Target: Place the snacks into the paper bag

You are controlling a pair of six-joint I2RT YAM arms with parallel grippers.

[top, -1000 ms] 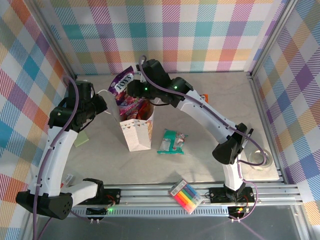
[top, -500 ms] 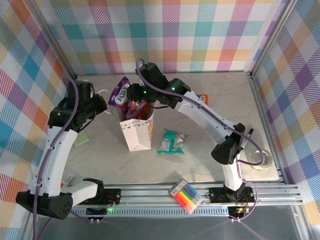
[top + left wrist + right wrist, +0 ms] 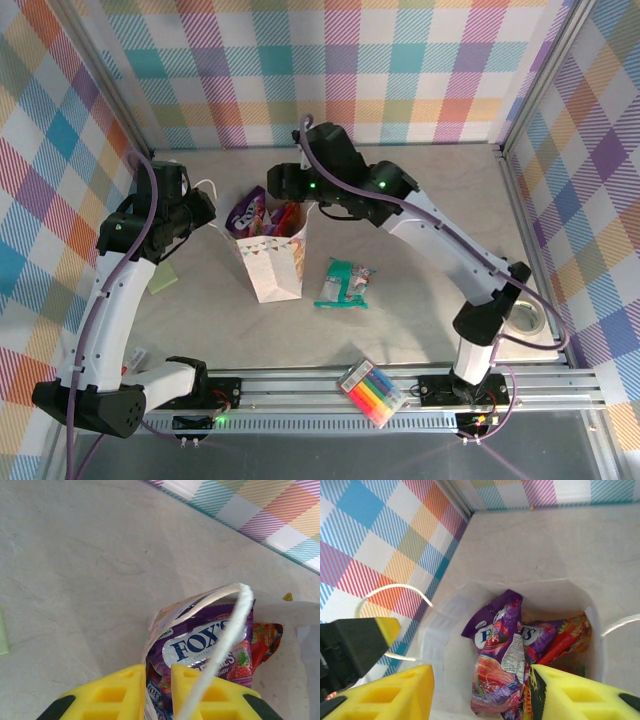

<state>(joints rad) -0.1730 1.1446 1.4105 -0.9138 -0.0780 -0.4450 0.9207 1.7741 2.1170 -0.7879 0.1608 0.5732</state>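
Note:
The white paper bag (image 3: 272,262) stands upright at centre-left of the table, its mouth open. My left gripper (image 3: 207,214) is shut on the bag's left rim; in the left wrist view the paper edge runs between the yellow fingers (image 3: 108,694), with the rope handle (image 3: 234,626) arching over. The purple candy bag (image 3: 247,213) (image 3: 209,646) (image 3: 502,645) lies inside beside the red chip bag (image 3: 286,216) (image 3: 566,640). My right gripper (image 3: 281,184) (image 3: 482,690) hovers open above the bag's mouth, holding nothing. A teal packet (image 3: 345,283) lies on the table right of the bag.
A flat pack of coloured markers (image 3: 372,392) rests on the front rail. A tape roll (image 3: 520,318) sits on a white board at the right edge. A pale green pad (image 3: 160,281) lies left of the bag. Checked walls enclose the table.
The right gripper lowered the purple candy bag into the paper bag, let it go, opened and drew back to the right. The left gripper kept its hold on the rim.

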